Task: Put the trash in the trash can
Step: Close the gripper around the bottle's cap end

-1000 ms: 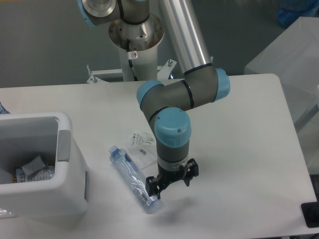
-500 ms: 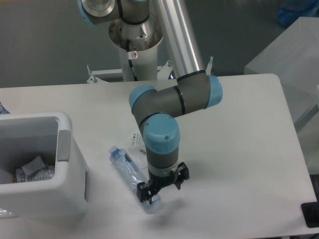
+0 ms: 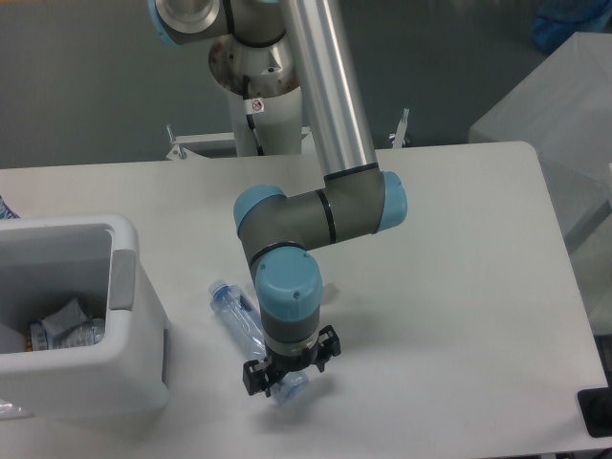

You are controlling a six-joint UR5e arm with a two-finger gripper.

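Jaws spread wide straddle the lower end of the crushed bottle [image 3: 241,320] on the table [image 3: 459,287].

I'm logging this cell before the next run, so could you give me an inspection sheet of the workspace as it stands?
Surface: white table, bare on the right half.
Job's things: crushed bottle lying on the table beside the trash can; wrapper hidden behind the arm.
Clutter: earlier trash inside the can.
Grippers: gripper low over the bottle's near end, fingers spread; contact cannot be told.
Cables: a dark one with a white tag at the arm pedestal.
Surroundings: grey floor, arm pedestal behind the table, pale covered block at right.
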